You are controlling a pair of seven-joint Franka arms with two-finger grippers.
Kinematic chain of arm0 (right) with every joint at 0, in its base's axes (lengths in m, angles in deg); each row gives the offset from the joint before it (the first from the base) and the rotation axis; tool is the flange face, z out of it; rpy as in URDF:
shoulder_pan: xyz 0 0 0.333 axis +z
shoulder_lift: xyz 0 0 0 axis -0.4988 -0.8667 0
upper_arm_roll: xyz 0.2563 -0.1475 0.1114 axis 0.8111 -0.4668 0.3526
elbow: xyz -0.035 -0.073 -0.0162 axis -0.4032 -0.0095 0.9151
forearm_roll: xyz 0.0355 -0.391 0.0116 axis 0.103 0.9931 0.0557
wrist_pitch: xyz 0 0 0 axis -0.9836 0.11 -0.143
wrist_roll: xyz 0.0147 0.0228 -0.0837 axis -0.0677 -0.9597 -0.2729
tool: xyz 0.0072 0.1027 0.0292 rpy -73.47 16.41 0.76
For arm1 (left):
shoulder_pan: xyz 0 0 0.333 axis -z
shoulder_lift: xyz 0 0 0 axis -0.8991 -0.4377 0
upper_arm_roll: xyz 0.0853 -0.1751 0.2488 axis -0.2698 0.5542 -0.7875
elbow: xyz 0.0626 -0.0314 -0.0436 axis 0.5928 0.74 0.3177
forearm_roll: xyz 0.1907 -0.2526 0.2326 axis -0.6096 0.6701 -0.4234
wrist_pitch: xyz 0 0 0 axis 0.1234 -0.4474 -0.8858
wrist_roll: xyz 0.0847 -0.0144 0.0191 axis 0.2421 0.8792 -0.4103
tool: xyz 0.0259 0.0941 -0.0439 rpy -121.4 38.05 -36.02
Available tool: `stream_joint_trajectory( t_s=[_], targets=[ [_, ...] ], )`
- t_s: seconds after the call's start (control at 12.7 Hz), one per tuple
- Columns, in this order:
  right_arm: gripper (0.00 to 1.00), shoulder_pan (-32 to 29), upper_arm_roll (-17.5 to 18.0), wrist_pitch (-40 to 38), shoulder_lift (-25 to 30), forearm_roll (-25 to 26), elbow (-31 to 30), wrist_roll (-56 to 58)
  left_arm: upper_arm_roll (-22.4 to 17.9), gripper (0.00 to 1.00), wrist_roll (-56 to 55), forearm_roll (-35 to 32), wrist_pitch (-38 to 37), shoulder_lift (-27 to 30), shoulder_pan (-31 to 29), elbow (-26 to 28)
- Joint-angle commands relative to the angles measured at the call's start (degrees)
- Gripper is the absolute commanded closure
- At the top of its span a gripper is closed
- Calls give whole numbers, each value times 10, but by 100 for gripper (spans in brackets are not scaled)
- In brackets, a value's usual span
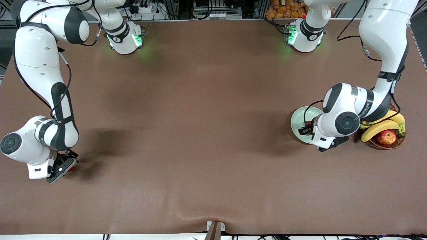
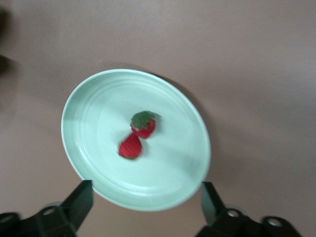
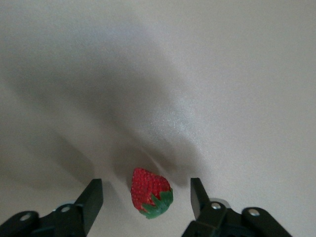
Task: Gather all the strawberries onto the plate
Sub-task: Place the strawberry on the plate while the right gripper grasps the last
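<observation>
Here, round glossy plate (image 2: 163, 192), two seeded strawberries (image 2: 143, 124).

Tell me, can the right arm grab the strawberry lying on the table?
Probably yes. The right gripper sits low with its fingers open on either side of the strawberry, and nothing stands between them.

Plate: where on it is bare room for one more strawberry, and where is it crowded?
The plate is crowded only at its middle, where two strawberries touch. The band between them and the rim is bare all around.
</observation>
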Motion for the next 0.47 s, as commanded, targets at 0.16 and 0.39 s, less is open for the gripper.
stream_joint_trajectory(
  t_s=[0.16,0.39],
  targets=[
    [37,-13,10,16,-15,-15,18,27,59,0,-6,42,-65,9,6,-94],
    [100,-13,10,16,-15,-15,18,27,82,0,-31,80,-65,8,9,-122]
  ],
)
